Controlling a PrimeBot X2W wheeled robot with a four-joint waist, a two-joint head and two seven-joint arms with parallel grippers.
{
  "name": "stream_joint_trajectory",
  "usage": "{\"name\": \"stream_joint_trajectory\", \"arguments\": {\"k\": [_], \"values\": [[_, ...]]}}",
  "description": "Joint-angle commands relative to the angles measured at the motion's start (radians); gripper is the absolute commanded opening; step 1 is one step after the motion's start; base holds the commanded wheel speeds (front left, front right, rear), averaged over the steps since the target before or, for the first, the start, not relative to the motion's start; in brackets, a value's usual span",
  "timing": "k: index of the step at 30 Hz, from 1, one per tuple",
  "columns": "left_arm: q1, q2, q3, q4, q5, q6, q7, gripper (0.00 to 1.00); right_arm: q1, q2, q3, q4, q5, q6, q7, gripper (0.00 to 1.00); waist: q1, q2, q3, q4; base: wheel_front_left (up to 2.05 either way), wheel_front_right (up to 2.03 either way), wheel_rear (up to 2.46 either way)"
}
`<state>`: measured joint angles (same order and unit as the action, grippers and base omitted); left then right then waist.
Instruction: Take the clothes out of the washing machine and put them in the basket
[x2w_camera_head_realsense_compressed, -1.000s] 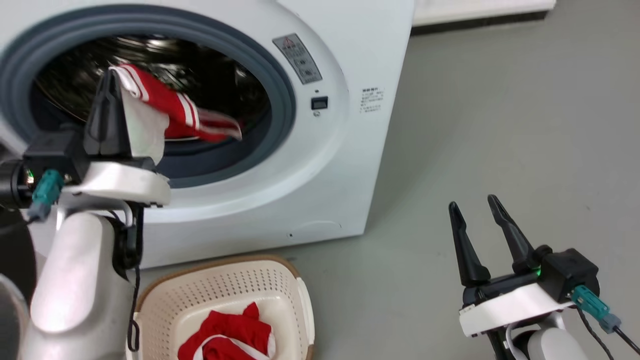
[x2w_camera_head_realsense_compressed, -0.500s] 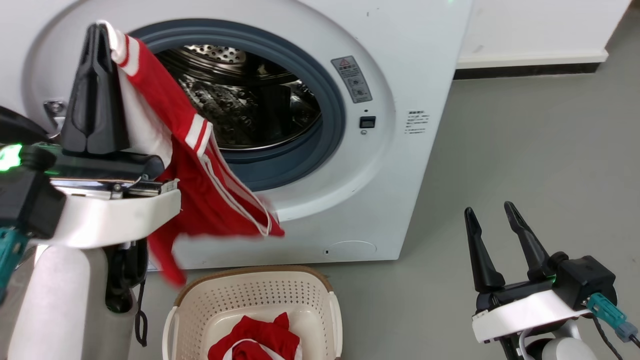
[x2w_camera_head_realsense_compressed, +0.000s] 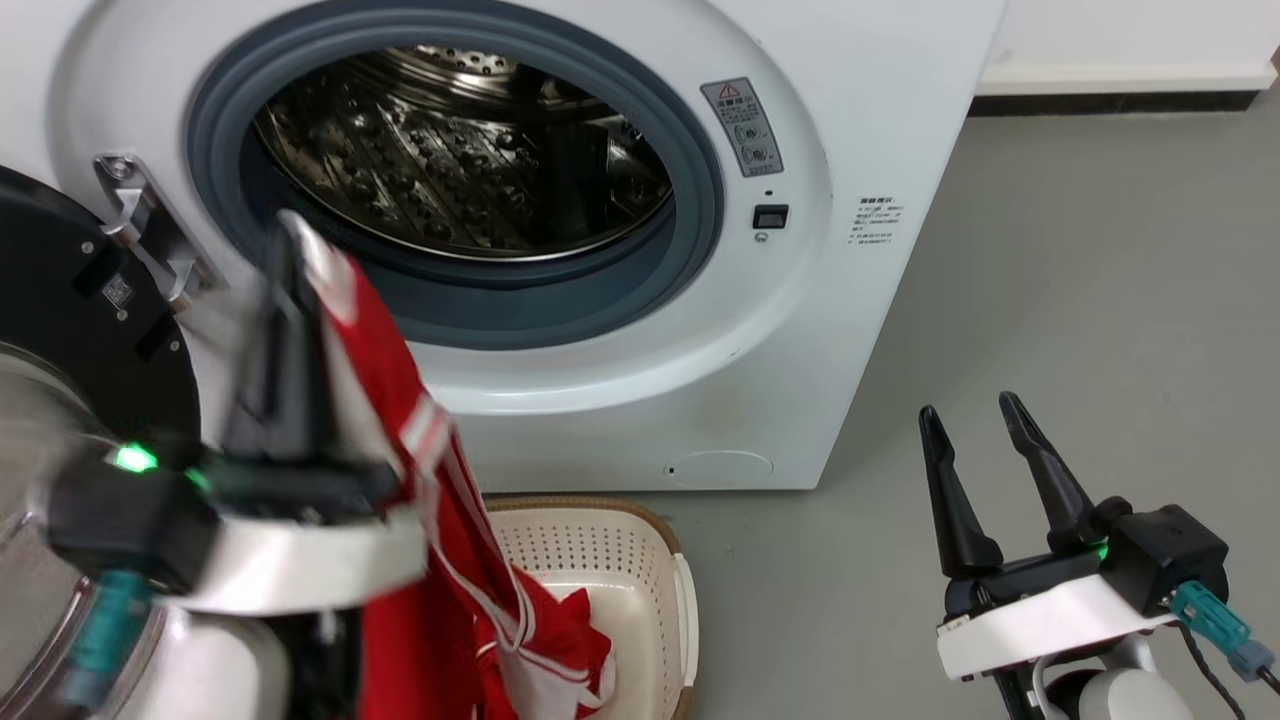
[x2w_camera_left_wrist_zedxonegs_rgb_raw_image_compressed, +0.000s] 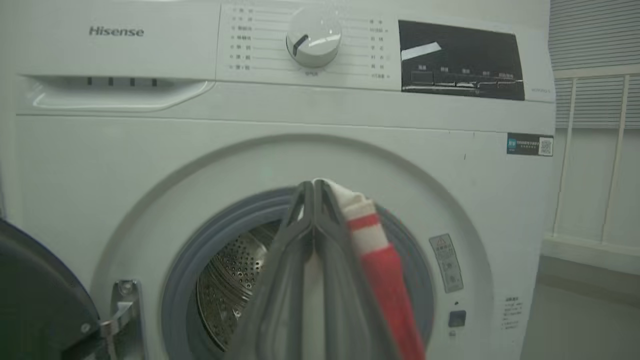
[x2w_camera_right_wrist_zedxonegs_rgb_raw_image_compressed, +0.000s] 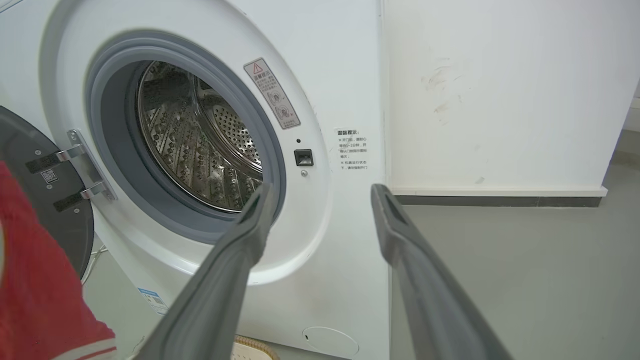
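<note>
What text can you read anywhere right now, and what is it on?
"Hisense": top left of the washing machine front.
Dial labels, display panel, QR sticker: too small to read.
Warning sticker with a triangle sign, printed notice to its right: blurred, unreadable.

Garment (x2w_camera_head_realsense_compressed: 385, 370), pinched between the closed jaws of the left gripper (x2w_camera_left_wrist_zedxonegs_rgb_raw_image_compressed: 313, 186): soft red cloth, matt, with white stripe trim. Right gripper (x2w_camera_head_realsense_compressed: 968, 406), jaws apart: fingers dark, matt, plastic-looking. Beyond the jaws, washing machine (x2w_camera_head_realsense_compressed: 880, 100) casing: white, smooth, slight gloss. Drum (x2w_camera_head_realsense_compressed: 430, 170): perforated steel, bright and reflective. Door ring (x2w_camera_head_realsense_compressed: 700, 190): grey rubber, matt. Below the left jaws, basket (x2w_camera_head_realsense_compressed: 610, 545): cream perforated plastic, brown woven-look rim. Floor (x2w_camera_head_realsense_compressed: 1100, 300): grey, smooth, matt.
</note>
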<state>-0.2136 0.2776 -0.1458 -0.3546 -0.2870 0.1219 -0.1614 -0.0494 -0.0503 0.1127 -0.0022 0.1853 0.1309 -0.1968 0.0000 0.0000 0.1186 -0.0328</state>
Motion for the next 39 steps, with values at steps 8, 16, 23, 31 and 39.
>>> {"name": "stream_joint_trajectory", "arguments": {"k": [8,16,23,31,39], "values": [[0.197,-0.116,-0.043,0.278,-0.083,-0.001,-0.081,0.0,-0.039,0.0,0.002,-0.016,-0.011,0.0,0.002,1.0,0.0,0.0,0.083,0.014,0.0,0.0,0.0],[0.069,-0.163,-0.06,0.706,-0.119,-0.095,-0.101,0.0,-0.092,0.0,0.02,-0.045,-0.025,0.0,0.015,1.0,0.0,0.0,0.216,0.02,0.0,0.0,0.0],[-0.116,-0.178,-0.063,1.036,-0.108,-0.151,-0.105,0.0,-0.154,0.0,0.03,-0.068,-0.038,0.0,0.015,1.0,0.0,0.0,0.368,-0.008,0.0,0.0,0.0],[-0.335,-0.157,-0.016,1.337,-0.112,-0.178,-0.104,0.0,-0.222,0.0,0.047,-0.095,-0.058,0.0,0.014,1.0,0.0,0.0,0.562,-0.046,0.0,0.0,0.0],[-0.445,-0.14,0.053,1.511,-0.159,-0.175,-0.104,0.0,-0.259,0.0,0.059,-0.108,-0.066,0.0,0.003,1.0,0.0,0.0,0.682,-0.066,0.0,0.0,0.0]]}}
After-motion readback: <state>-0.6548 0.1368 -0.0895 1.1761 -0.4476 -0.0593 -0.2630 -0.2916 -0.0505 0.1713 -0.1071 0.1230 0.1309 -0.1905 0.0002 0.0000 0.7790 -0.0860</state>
